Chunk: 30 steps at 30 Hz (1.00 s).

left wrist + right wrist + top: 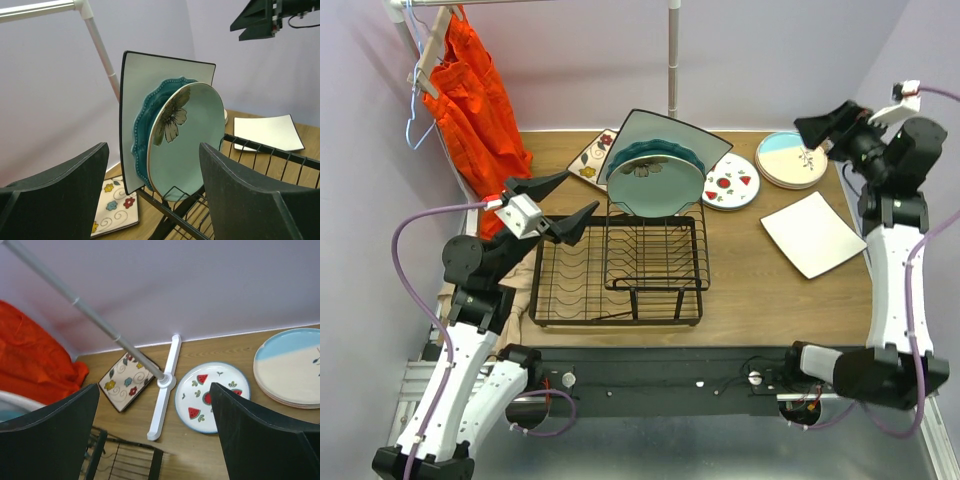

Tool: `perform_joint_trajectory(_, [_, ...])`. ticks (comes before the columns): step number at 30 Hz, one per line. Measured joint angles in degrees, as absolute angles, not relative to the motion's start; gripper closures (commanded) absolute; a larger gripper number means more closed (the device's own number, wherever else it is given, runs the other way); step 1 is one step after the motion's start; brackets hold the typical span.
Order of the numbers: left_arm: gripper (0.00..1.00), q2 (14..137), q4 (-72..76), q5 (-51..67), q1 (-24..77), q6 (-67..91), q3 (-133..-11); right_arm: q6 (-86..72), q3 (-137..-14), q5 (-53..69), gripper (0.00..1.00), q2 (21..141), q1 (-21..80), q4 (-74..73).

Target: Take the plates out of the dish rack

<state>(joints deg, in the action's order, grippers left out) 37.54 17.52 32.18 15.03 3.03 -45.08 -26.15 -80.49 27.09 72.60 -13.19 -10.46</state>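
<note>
The black wire dish rack [620, 270] stands mid-table. Three plates lean upright at its back: a mint floral round plate [655, 188] in front, a dark teal scalloped plate [655, 152] behind it, and a large square plate [670, 130] last. My left gripper [582, 192] hovers open and empty at the rack's left, aimed at these plates [192, 145]. My right gripper [807, 133] is open and empty, raised at the far right above the round cream-and-blue plates [790, 158]. On the table lie a watermelon-print plate [197, 395], a flower-print square plate [127, 380] and a white square plate [813, 234].
An orange garment [470, 100] hangs on a rail at the back left. A white pole with a flat foot [167, 385] stands behind the rack, between the flower-print and watermelon plates. A purple wall closes off the back.
</note>
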Motion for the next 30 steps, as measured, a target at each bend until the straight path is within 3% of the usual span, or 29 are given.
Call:
perform_joint_trajectory(10, [0.20,38.15,17.63,34.72,15.03,3.05,-45.08,-19.70,-66.67,41.28,0.06,58.78,-5.87,-7.01])
perform_joint_trajectory(23, [0.21,38.70,17.96,36.84,15.03,3.05,-45.08,-5.37,-66.67,47.92,0.24,58.24,14.28,-3.22])
perform_joint_trajectory(30, [0.21,38.70,18.00,36.93,15.03,3.05,-45.08,10.37,-66.17,48.99,0.24,60.40,21.80,-3.40])
